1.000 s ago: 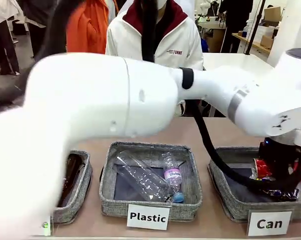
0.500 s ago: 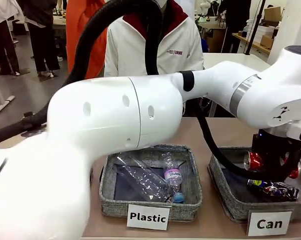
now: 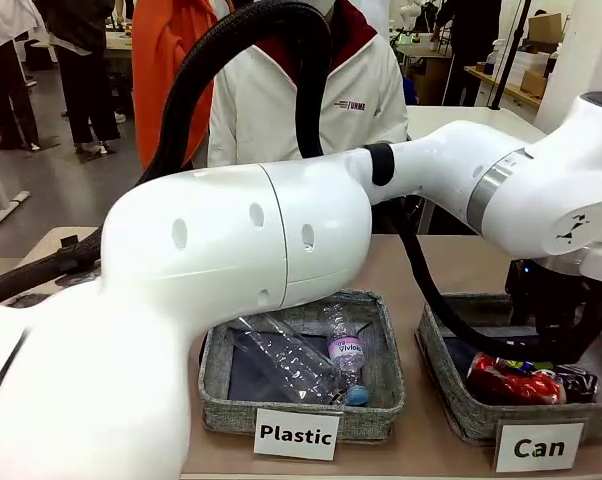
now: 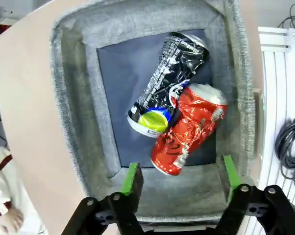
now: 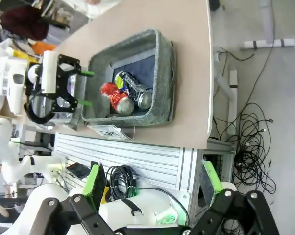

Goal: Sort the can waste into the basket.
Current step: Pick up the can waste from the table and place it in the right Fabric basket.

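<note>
Likely a robot lab or demo hall
People (image 3: 81,60) upper left; cardboard boxes (image 3: 544,28) on shelves, upper right.

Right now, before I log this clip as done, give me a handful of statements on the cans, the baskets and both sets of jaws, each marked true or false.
1. The crushed red can lies inside the grey woven basket carded "Can". True.
2. The dark blue-black can stands upright on the table outside the basket. False: it lies on its side in the same basket, touching the red can.
3. The left gripper is clamped on the red can. False: its jaws are open and empty above the basket.
4. The grey woven basket carded "Plastic" holds clear plastic bottles. True.
5. The right gripper carries a can. False: its jaws are open with nothing between them.
</note>
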Tool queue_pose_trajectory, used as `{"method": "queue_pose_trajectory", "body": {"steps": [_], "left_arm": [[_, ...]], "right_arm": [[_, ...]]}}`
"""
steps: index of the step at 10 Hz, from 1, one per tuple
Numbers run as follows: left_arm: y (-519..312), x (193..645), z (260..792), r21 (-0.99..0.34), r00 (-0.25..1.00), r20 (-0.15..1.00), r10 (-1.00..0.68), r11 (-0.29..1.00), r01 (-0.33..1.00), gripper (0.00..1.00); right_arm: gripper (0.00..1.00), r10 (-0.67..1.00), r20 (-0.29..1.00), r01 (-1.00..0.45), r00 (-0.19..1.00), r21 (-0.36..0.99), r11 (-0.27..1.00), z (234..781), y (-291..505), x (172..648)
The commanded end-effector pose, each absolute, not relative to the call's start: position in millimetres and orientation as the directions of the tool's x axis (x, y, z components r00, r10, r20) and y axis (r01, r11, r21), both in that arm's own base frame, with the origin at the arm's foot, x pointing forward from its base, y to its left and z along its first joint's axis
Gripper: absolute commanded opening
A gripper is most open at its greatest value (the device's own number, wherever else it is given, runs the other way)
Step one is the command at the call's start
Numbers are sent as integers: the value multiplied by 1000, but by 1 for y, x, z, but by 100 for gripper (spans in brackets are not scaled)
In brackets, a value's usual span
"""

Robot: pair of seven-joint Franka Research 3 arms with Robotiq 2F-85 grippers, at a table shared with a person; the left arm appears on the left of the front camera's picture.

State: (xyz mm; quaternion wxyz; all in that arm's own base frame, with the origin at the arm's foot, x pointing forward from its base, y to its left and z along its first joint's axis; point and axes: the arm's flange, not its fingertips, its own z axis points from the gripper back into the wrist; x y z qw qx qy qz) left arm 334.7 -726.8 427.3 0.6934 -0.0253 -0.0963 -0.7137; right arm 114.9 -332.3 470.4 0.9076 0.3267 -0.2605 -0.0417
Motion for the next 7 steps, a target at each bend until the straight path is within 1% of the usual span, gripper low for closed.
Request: {"method": "queue_pose_trajectory", "body": {"steps": [1,2,3,5,6,7], "left_arm": [[-752,353,441,134,-26,158,-987,-5,991,100],[-746,354,446,141,-18,164,-986,5,990,100],[-740,356,451,141,-11,152,-988,11,990,100],[-707,358,473,121,-5,83,-997,5,993,100],[-679,359,489,103,15,55,-998,21,994,100],[-645,361,501,80,16,0,-1000,16,997,100]], "right_arm": [[100,-255,449,-83,856,609,789,473,-333,104],[100,-255,449,-83,856,609,789,473,-333,104],[100,-246,448,-96,860,613,784,471,-332,114],[100,-201,482,-158,853,605,780,483,-318,128],[100,-185,525,-208,831,602,771,492,-306,146],[100,-160,559,-253,813,587,769,499,-287,173]]}}
